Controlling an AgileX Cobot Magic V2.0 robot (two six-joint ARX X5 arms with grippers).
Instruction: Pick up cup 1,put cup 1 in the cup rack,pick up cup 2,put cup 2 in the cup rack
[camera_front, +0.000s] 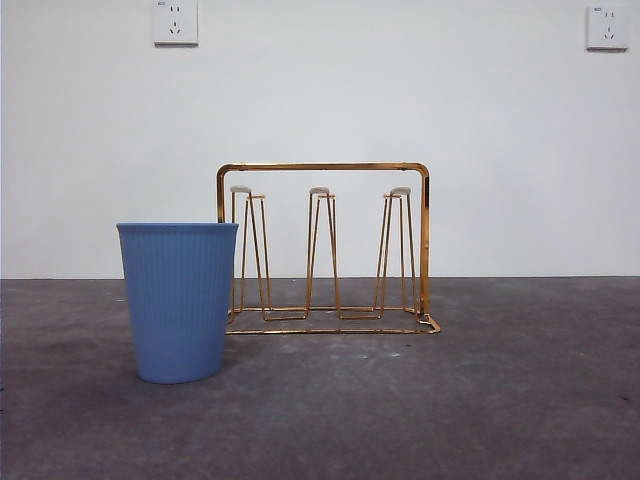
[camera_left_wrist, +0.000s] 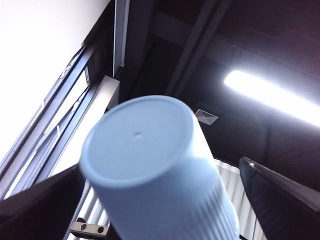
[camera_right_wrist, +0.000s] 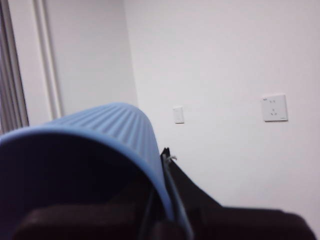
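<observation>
Front view: blue cup (camera_front: 178, 300) stands before cup rack (camera_front: 325, 250); only right tool grips a blue cup.

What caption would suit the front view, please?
Ribbed blue plastic cup standing on grey table before empty gold wire rack.

Plain white wall (camera_front: 320, 110) at the back, meeting a dark grey, mottled table top (camera_front: 480, 400) along a level line. 2 white wall sockets high up: 1 toward the left (camera_front: 175, 22), 1 at the far right edge (camera_front: 607, 27). Seen from the left wrist: dark ceiling (camera_left_wrist: 235, 45) with 1 long bright strip light (camera_left_wrist: 272, 95), a small square vent (camera_left_wrist: 206, 116) close by, and dark window frames (camera_left_wrist: 75, 105) against glaring white. Seen from the right wrist: white walls meeting at a corner (camera_right_wrist: 131, 60), 2 wall plates, 1 small (camera_right_wrist: 178, 114), 1 larger (camera_right_wrist: 274, 107).
</observation>
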